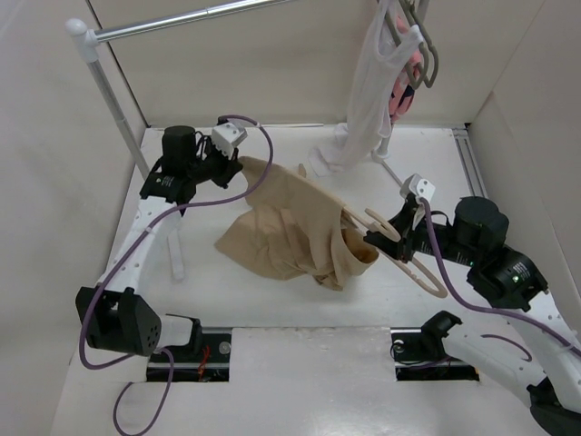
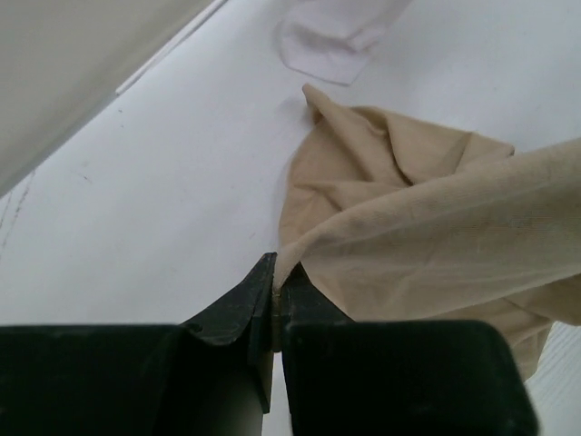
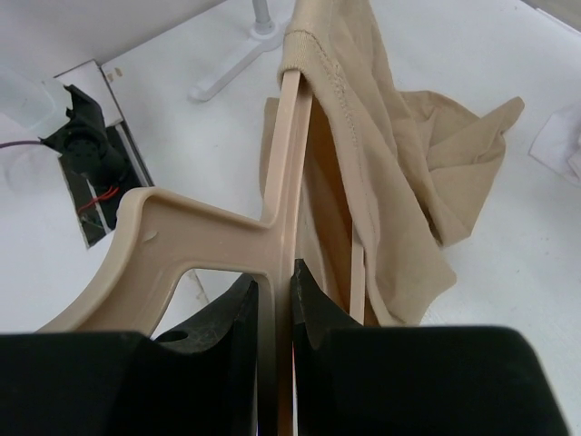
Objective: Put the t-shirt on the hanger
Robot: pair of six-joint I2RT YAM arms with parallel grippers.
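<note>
The tan t-shirt (image 1: pixel 281 232) lies crumpled in the middle of the table, one edge lifted toward the back left. My left gripper (image 1: pixel 239 165) is shut on that edge; in the left wrist view the cloth (image 2: pixel 408 209) runs out from between the closed jaws of the gripper (image 2: pixel 277 277). The pale beige hanger (image 1: pixel 410 262) is held at the right, its far arm inside the t-shirt and its other arm toward the near right. My right gripper (image 1: pixel 388 238) is shut on it. In the right wrist view the gripper (image 3: pixel 275 286) pinches the hanger (image 3: pixel 209 241) and the shirt (image 3: pixel 399 182) drapes over its arm.
A clothes rack stands at the back, with its rail (image 1: pixel 182 23), left upright (image 1: pixel 113 100) and foot (image 1: pixel 174 254). A white sleeveless top (image 1: pixel 368 100) and a pink garment (image 1: pixel 399 95) hang from grey hangers (image 1: pixel 422 54) at the back right. White walls enclose the table.
</note>
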